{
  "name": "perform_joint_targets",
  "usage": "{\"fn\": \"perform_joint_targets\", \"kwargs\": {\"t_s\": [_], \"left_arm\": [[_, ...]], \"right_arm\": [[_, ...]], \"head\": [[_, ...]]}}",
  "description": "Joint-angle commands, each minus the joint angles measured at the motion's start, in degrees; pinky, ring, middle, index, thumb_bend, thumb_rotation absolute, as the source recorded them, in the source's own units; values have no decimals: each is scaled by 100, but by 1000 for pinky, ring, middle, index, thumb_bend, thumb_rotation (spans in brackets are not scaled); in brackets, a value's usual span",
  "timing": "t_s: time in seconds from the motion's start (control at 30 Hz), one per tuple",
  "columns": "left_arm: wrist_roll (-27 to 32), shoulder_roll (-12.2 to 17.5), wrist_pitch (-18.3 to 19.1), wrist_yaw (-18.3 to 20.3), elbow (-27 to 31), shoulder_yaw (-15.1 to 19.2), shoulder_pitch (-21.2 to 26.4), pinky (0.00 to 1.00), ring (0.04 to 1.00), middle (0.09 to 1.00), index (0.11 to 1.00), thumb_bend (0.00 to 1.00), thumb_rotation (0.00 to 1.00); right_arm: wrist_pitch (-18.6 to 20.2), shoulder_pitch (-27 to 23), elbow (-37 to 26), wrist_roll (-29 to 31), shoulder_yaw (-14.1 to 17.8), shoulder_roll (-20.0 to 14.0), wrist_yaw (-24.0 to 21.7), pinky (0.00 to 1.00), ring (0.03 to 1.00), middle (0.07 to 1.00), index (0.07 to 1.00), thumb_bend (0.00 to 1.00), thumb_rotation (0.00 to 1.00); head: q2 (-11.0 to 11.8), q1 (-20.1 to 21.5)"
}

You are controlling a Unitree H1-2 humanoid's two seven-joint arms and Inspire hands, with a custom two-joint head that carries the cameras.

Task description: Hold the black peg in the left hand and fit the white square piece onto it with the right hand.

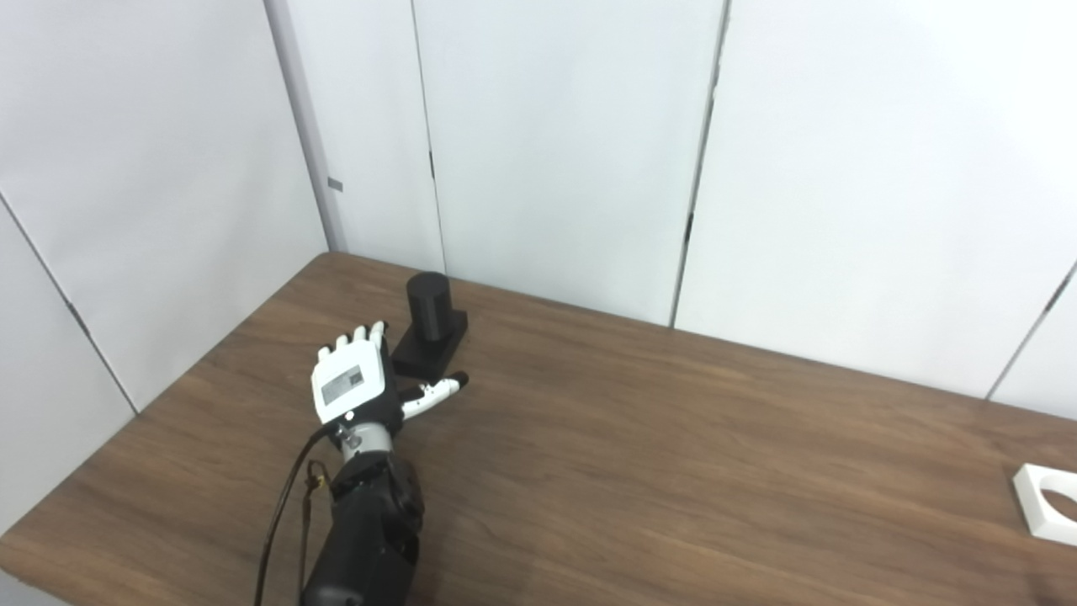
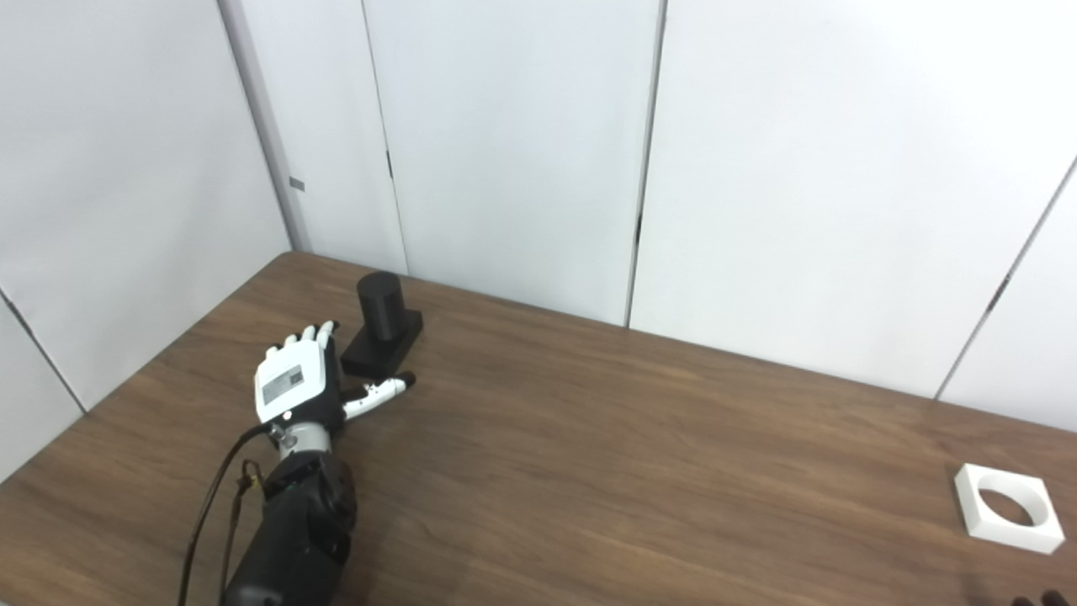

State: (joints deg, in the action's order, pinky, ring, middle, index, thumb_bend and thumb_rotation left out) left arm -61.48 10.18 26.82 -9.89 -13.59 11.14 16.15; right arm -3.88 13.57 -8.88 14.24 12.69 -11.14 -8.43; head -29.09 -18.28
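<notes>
Noting left hand [image 1: 353, 387] with fingers spread, empty, just beside black peg [image 1: 429, 324] on bench [image 1: 673, 471]; white square piece [image 2: 1005, 507] far right. We barely see the right hand [image 2: 1031, 599]; its state is unclear.

Black peg [image 1: 429, 316] on black base, white square piece [image 2: 1007, 507], left hand [image 1: 358, 389] with white back plate, grey label, black palm and white fingers tipped black, dark brown wood-grain table [image 1: 673, 438], plain white wall panels [image 1: 555, 143] with grey seams.
</notes>
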Motion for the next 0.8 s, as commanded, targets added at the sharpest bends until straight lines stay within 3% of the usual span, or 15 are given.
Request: {"fn": "perform_joint_targets", "kwargs": {"t_s": [0.0,0.43,0.77], "left_arm": [[-179,138,8,18,33,40,377,1000,983,969,931,940,732],[-452,341,8,157,-499,46,678,982,950,942,908,923,730],[-447,367,8,179,-854,128,808,1000,965,940,871,924,735]], "right_arm": [[-45,75,127,27,-103,97,-22,877,912,920,952,851,898],[14,58,137,75,-125,49,-51,925,968,937,969,814,909],[-84,94,138,76,-101,43,-53,860,926,903,953,833,888]], "head": [[-6,-5],[-22,-4],[-81,10]]}}
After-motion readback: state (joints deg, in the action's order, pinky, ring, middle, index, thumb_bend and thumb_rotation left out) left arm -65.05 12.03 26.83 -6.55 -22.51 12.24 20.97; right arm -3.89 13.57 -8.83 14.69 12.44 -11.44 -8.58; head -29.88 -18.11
